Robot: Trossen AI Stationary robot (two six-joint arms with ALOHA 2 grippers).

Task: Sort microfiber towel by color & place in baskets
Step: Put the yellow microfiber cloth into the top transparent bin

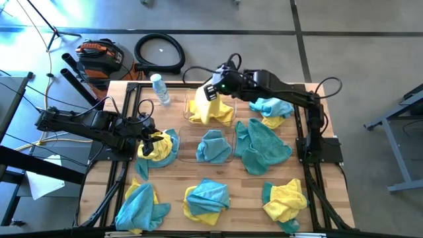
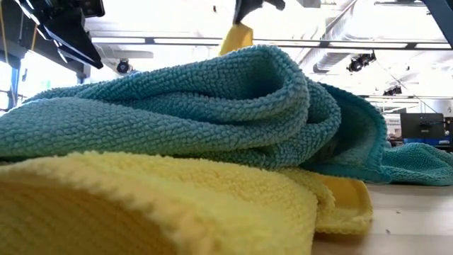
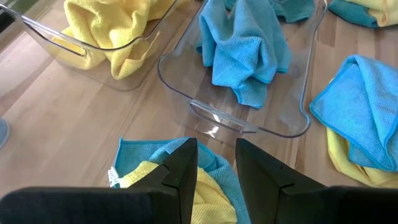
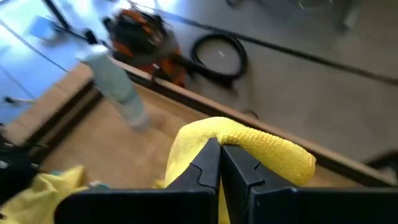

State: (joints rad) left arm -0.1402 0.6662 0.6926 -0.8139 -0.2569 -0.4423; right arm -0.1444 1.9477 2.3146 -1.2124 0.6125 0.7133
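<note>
My right gripper [image 1: 213, 89] is shut on a yellow microfiber towel [image 1: 210, 106] above the far clear basket [image 3: 62, 46], which holds yellow cloth [image 3: 106, 31]. The near clear basket [image 3: 217, 118] holds a teal towel [image 1: 215, 145]. My left gripper [image 3: 216, 168] stands part open well above a yellow-and-teal towel pile [image 1: 162, 147] at the table's left; I see no touch. In the low view the held yellow towel [image 2: 237, 39] hangs behind a teal towel [image 2: 212, 106] that lies on a yellow one [image 2: 141, 205]. My right gripper pinches a fold of the yellow towel [image 4: 249, 143] between its two shut fingers; the fold bulges over the fingertips. The fingers slant downward, coming from the table's right side. The towel hangs slack below them over the far basket; whether its lower end rests there I cannot tell.
A clear water bottle [image 1: 159, 89] stands at the far left of the table. More towels lie about: a large teal one [image 1: 263, 147], a teal-and-yellow heap [image 1: 272, 109], and three mixed piles along the near edge [image 1: 139, 205] [image 1: 206, 198] [image 1: 284, 198].
</note>
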